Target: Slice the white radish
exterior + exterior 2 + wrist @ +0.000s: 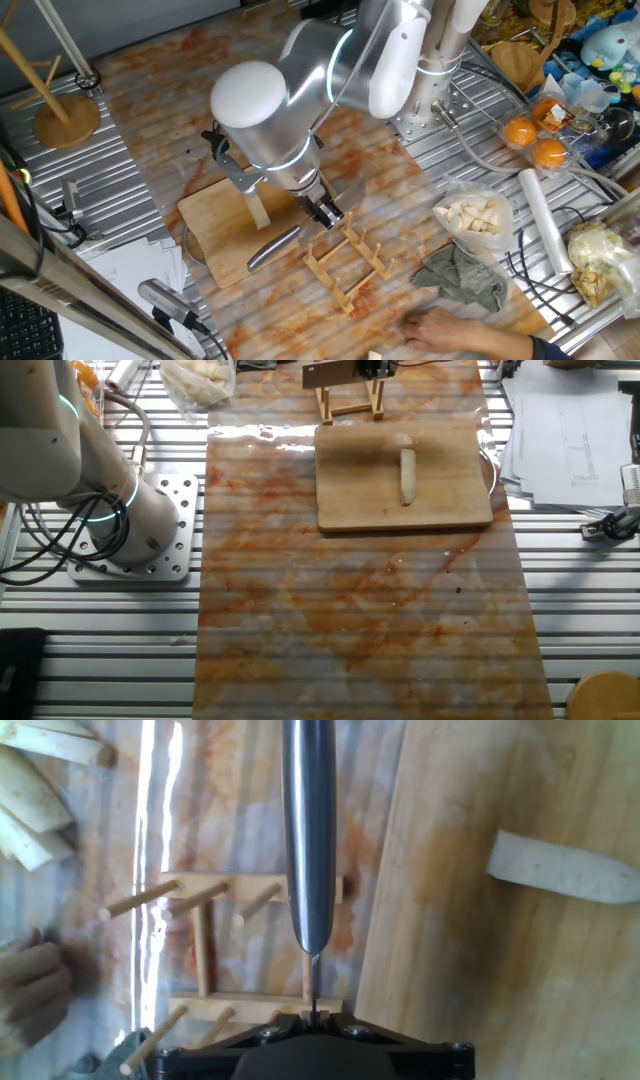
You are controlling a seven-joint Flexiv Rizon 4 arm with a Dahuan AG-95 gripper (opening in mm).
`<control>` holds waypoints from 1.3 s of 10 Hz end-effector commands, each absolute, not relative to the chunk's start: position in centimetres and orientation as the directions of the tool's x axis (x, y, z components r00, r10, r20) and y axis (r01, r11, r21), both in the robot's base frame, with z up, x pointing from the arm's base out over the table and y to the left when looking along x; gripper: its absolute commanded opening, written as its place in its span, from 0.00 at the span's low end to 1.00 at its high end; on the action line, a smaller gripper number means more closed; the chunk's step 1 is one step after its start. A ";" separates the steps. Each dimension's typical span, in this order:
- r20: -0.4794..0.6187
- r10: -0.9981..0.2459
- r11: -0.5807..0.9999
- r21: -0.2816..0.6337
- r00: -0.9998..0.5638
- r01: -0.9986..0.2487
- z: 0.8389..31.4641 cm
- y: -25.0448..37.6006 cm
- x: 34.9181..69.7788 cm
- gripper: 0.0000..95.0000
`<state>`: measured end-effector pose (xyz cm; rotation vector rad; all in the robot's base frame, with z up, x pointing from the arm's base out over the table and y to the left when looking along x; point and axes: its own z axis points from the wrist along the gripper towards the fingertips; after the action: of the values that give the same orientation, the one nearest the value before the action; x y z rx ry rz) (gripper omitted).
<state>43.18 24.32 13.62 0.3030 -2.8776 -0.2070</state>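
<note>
The white radish (pixel 407 477) is a cream stick lying on the wooden cutting board (pixel 360 495). In the hand view it (pixel 565 870) lies at the right on the board (pixel 480 980). In one fixed view the arm partly hides it (pixel 258 208). My gripper (pixel 325 212) is shut on a steel knife (pixel 272 248) and holds it over a wooden peg rack (pixel 345 262), beside the board. The hand view shows the knife (pixel 308 830) running away from my gripper (pixel 313 1018), with the rack (pixel 200 955) below. The radish is off to the side, apart from the knife.
A clear bag of pale cut pieces (pixel 475 215) lies beyond the rack. It also shows in the hand view (pixel 30 790). A person's hand (pixel 450 330) rests near a grey cloth (pixel 462 272). Oranges (pixel 535 140) and clutter fill the far side.
</note>
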 end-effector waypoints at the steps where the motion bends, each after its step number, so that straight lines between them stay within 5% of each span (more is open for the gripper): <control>1: 0.219 -0.230 0.968 0.155 -0.948 -0.199 13.9 22.7 43.4 0.00; 5: 0.216 -0.197 0.980 0.050 -0.956 -0.191 11.7 20.2 44.5 0.00; 13: 0.195 -0.201 0.979 0.014 -0.960 -0.202 11.5 20.5 45.0 0.00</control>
<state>45.27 20.63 11.34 0.2951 -2.9210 0.0058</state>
